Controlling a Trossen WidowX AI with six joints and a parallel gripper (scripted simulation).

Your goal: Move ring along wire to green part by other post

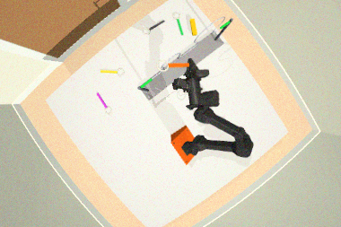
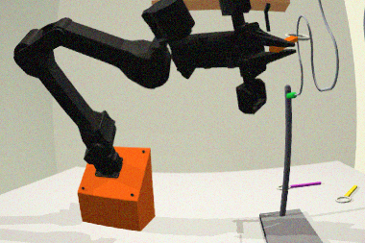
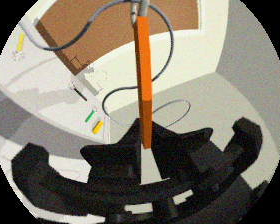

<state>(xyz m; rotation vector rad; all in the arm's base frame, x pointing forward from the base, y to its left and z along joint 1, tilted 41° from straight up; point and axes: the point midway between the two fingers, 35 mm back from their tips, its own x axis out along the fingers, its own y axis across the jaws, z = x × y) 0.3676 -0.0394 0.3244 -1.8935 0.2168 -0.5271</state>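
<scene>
The ring [image 1: 164, 66] [image 2: 306, 38] [image 3: 144, 4] is around the grey wire [image 1: 178, 56] [image 2: 337, 57] [image 3: 172, 45], on its rising part above the left post [image 2: 286, 156]; whether they touch cannot be told. The ring lies nearly flat in the exterior view. Its orange handle [image 1: 178, 65] [image 2: 276, 49] [image 3: 143, 75] points back to my gripper [image 1: 190, 63] [image 2: 294, 48] [image 3: 140, 120], which is shut on the handle's far end. One green part [image 1: 146, 83] [image 2: 291, 95] joins the left post. The other green part [image 1: 225, 24] is at the far right post [image 1: 221, 33].
The grey stand base [image 1: 207, 47] [image 2: 288, 228] [image 3: 26, 120] lies under the wire. Loose ringed handles, yellow [image 1: 109, 72], magenta [image 1: 102, 100], black [image 1: 157, 25] and green [image 1: 179, 27], and a yellow block [image 1: 193, 27] lie around it. The wire loops up and down beyond the ring.
</scene>
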